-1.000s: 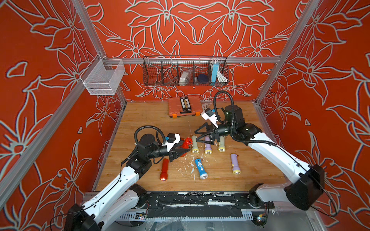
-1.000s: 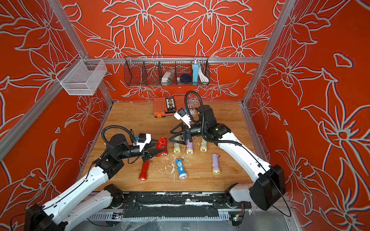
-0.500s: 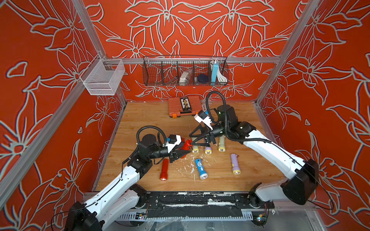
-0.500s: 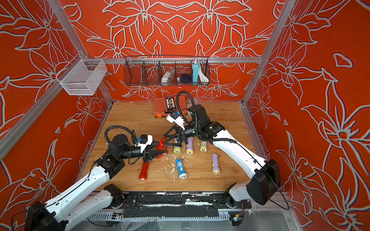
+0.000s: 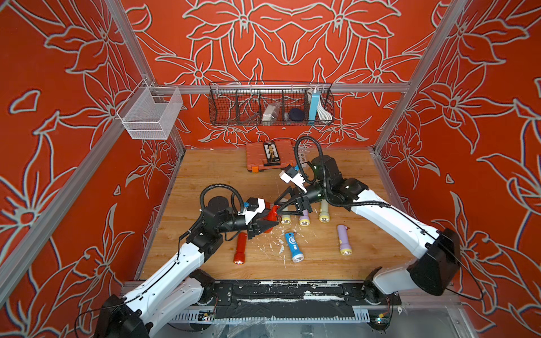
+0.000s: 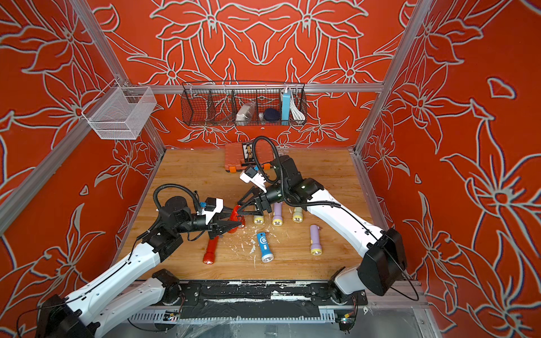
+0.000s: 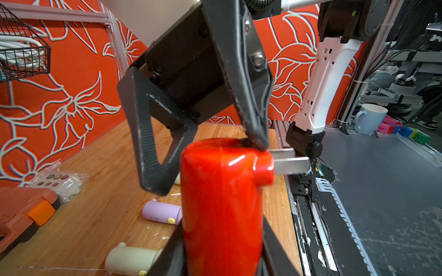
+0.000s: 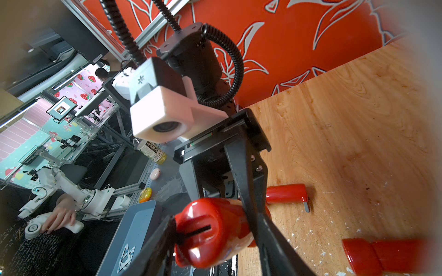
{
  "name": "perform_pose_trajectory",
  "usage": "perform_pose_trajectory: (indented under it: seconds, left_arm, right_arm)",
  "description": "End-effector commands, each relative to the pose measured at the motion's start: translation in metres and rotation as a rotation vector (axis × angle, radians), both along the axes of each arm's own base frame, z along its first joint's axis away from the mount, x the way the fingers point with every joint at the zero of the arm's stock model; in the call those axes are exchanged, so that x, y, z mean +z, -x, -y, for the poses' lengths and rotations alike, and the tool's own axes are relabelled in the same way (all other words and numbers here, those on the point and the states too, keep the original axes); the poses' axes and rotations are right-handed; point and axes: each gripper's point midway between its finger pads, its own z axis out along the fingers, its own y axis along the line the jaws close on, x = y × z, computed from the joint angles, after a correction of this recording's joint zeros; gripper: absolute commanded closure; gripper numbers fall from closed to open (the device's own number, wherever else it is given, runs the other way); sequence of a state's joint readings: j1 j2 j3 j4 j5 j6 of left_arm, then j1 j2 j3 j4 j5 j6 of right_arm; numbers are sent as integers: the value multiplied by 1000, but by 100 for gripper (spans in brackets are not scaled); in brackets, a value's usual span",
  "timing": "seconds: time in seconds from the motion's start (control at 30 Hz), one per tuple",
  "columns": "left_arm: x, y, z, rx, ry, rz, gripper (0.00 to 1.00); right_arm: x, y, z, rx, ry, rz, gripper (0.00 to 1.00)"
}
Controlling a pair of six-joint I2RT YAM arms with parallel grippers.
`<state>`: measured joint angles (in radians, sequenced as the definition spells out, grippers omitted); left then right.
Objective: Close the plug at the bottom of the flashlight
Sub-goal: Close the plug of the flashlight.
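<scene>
- Above the worktop's (image 5: pixel 222 175) middle, the left pincer (image 5: pixel 265 226) clamps the red flashlight (image 7: pixel 222 203), base towards the right pincer (image 5: pixel 278 206).
- Right pincer: jaws apart astride that base, one tip beside the unfolded plug (image 7: pixel 289 162).
- Next, likely: press the plug flat.

My glossy red plastic flashlight (image 7: pixel 222 203) has silver metal plug prongs (image 7: pixel 290 165); orange-red walls (image 5: pixel 73 87) bear pale, maybe grey, flower outlines.

No text legible, bottle (image 8: pixel 153 151) label characters too blurred
</scene>
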<state>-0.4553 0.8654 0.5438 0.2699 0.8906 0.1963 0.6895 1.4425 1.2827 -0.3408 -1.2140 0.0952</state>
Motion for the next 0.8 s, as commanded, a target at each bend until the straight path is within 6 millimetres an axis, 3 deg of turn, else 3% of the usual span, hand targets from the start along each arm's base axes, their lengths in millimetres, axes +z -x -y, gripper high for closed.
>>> perform_pose_trajectory:
  seconds: [0.0, 0.17, 0.57, 0.77]
  left_arm:
    - [19, 9, 2, -44, 38, 79, 100]
    - [22, 12, 2, -49, 46, 86, 100]
    - [37, 22, 1, -90, 94, 103, 100]
    - [41, 23, 0, -89, 98, 112, 100]
  right_arm:
    - [2, 1, -3, 9, -10, 36, 50]
    - [-1, 2, -3, 13, -6, 28, 59]
    - [-21, 3, -6, 14, 25, -14, 66]
    - [-28, 5, -7, 29, 35, -38, 75]
